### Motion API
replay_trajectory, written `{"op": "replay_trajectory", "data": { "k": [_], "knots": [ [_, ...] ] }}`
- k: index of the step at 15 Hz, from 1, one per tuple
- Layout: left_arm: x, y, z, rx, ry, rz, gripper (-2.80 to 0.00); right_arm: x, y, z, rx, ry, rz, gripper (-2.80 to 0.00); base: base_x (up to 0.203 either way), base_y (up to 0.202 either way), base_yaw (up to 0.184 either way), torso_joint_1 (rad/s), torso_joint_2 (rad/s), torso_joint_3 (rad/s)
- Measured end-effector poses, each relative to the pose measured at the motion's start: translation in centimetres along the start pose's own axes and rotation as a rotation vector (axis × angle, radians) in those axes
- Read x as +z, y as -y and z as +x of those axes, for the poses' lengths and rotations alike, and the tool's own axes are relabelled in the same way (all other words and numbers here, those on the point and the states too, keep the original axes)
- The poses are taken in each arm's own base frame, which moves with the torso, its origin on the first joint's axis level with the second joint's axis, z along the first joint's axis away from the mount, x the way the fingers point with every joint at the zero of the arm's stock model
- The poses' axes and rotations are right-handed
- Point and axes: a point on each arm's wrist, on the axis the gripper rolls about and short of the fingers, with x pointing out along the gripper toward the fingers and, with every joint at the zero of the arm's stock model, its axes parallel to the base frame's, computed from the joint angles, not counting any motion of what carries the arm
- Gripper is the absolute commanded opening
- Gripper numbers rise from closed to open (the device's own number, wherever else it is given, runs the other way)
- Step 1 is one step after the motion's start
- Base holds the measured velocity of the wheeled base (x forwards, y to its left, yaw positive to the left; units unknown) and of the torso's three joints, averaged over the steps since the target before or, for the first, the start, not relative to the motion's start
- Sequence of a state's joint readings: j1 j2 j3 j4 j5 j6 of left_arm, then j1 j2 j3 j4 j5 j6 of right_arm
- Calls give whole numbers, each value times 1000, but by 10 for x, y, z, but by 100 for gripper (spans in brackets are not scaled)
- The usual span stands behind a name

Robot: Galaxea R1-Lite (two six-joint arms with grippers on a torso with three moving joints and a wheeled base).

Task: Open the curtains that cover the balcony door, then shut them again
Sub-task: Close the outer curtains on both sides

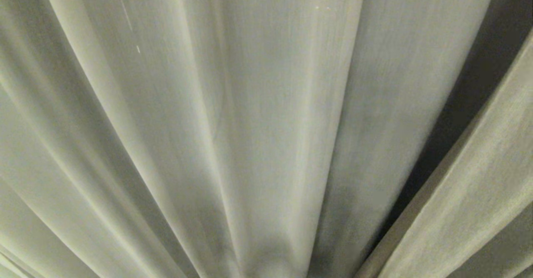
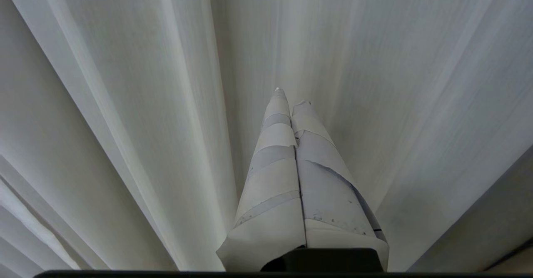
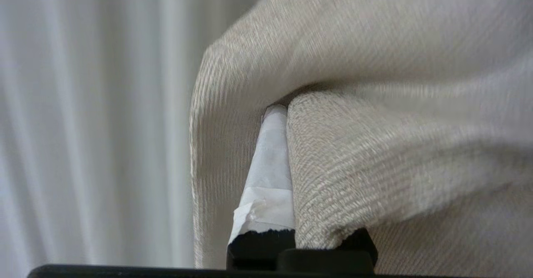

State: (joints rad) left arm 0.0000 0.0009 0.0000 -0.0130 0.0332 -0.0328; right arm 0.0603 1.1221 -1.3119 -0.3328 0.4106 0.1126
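Cream pleated curtains (image 1: 266,103) fill the head view, fanning upward, and neither gripper shows there. A heavier woven panel edge (image 1: 479,194) runs up the right, with a dark gap (image 1: 474,94) beside it. The balcony door is hidden. My right gripper (image 3: 285,108) is shut on a fold of coarse-woven curtain (image 3: 374,144). The cloth drapes over one finger, and the other white-taped finger (image 3: 270,161) shows. My left gripper (image 2: 291,96) is shut and holds nothing. Its taped fingers point up along the pale curtains (image 2: 125,103), and they are pressed together.
Smooth pale pleats (image 3: 83,123) hang behind the gripped fold in the right wrist view. A darker strip (image 2: 491,228) crosses the corner of the left wrist view. Fabric is close on all sides.
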Motion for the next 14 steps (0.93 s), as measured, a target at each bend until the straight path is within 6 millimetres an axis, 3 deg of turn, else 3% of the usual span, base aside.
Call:
{"op": "replay_trajectory", "data": {
  "k": [7, 14],
  "knots": [
    [0, 0, 0, 0, 0, 0, -280, -26, -22, 3, 168, -46, -44, -280, 0, 0, 0, 0, 0, 0],
    [0, 0, 0, 0, 0, 0, -280, -54, -38, 31, 282, -94, -68, -280, 0, 0, 0, 0, 0, 0]
  ]
}}
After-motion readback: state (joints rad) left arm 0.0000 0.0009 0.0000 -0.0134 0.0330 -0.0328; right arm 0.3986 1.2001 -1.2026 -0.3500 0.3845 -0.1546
